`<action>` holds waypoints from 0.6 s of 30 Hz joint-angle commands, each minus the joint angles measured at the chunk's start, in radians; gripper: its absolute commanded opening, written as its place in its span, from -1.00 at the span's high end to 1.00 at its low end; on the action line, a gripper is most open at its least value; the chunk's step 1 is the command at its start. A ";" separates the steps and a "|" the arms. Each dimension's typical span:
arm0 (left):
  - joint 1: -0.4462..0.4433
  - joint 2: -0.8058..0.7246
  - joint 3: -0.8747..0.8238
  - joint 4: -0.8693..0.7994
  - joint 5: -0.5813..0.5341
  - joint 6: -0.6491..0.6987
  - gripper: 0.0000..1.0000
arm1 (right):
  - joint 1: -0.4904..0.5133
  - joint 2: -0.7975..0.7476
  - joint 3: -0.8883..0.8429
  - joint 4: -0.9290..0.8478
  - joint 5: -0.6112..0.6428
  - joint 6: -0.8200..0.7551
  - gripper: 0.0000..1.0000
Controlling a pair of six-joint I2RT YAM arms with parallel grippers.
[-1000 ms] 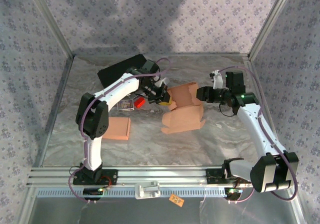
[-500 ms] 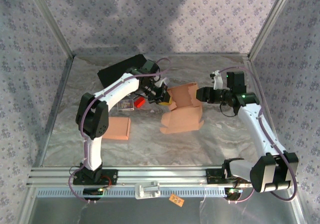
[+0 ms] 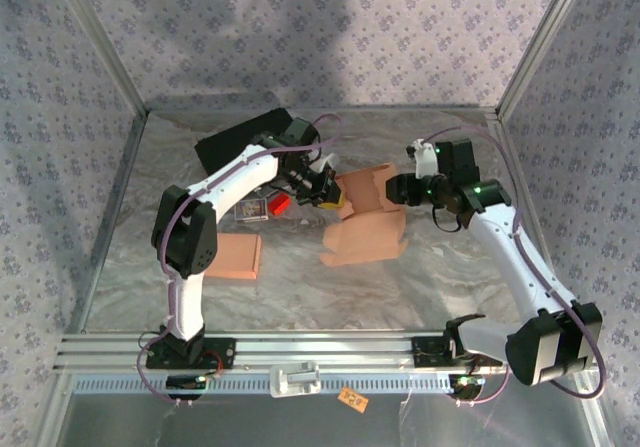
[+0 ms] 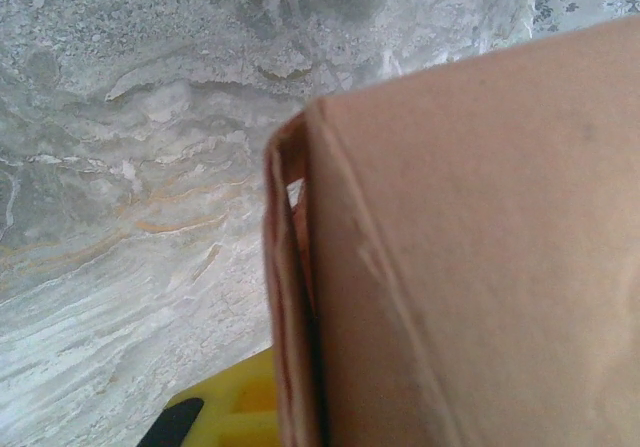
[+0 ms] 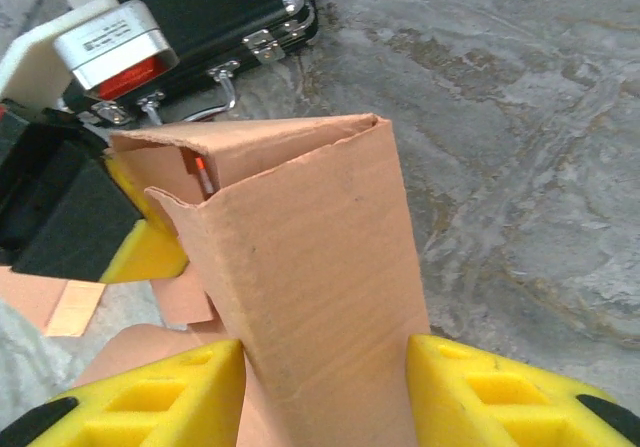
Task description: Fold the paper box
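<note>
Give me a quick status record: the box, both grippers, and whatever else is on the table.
paper box: mid-table, partly folded, some walls standing
left gripper: shut on the box's left wall
right gripper: straddles the box's right wall; cannot tell whether it is gripping
black case: far side, behind the left arm
flat cardboard: lying flat, left of the box, apart from it

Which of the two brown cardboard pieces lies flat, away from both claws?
The small left piece, lying flat on its own; the centre box stands half-folded.
</note>
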 commanded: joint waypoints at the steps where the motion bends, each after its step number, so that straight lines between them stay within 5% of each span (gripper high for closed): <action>1: -0.006 -0.004 0.034 -0.019 0.017 0.025 1.00 | 0.047 0.022 0.041 -0.032 0.139 -0.028 0.06; 9: -0.010 -0.005 0.044 -0.039 -0.004 0.025 1.00 | 0.159 0.113 0.144 -0.120 0.472 -0.006 0.14; 18: -0.024 0.006 0.073 -0.058 -0.028 0.010 1.00 | 0.307 0.244 0.245 -0.251 0.847 0.079 0.65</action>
